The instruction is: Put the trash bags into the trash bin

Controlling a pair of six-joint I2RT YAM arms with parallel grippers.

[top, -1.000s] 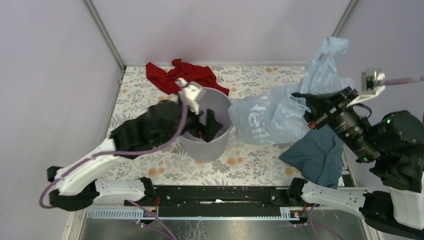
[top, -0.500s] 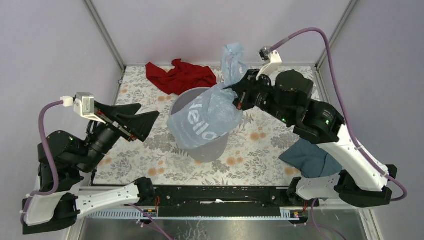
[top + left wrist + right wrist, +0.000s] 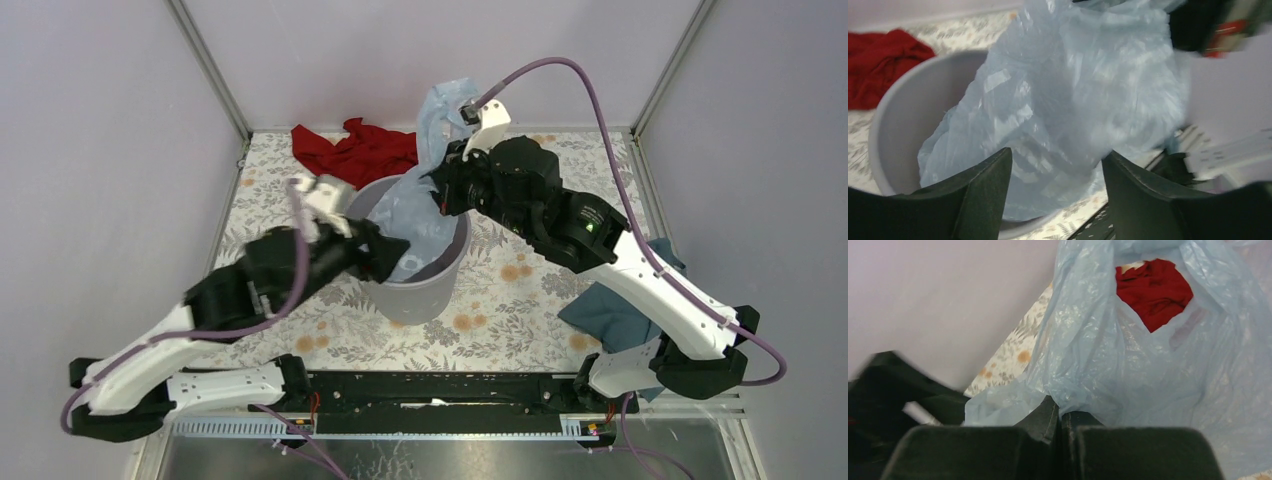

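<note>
The pale blue translucent trash bag hangs into the mouth of the light grey trash bin, with its top rising above the rim. My right gripper is shut on the bag's upper part above the bin's back right; in the right wrist view the bag is pinched between the closed jaws. My left gripper is open at the bin's near left rim. In the left wrist view the bag fills the bin ahead of the spread fingers.
A red cloth lies behind the bin, also in the left wrist view and seen through the bag in the right wrist view. A dark teal cloth lies at the right, partly under the right arm. Walls enclose the floral table.
My right gripper carried the bag from the right side to over the bin, and the bag now hangs inside. My left gripper left the bin, swung out left, then returned to its near rim.
</note>
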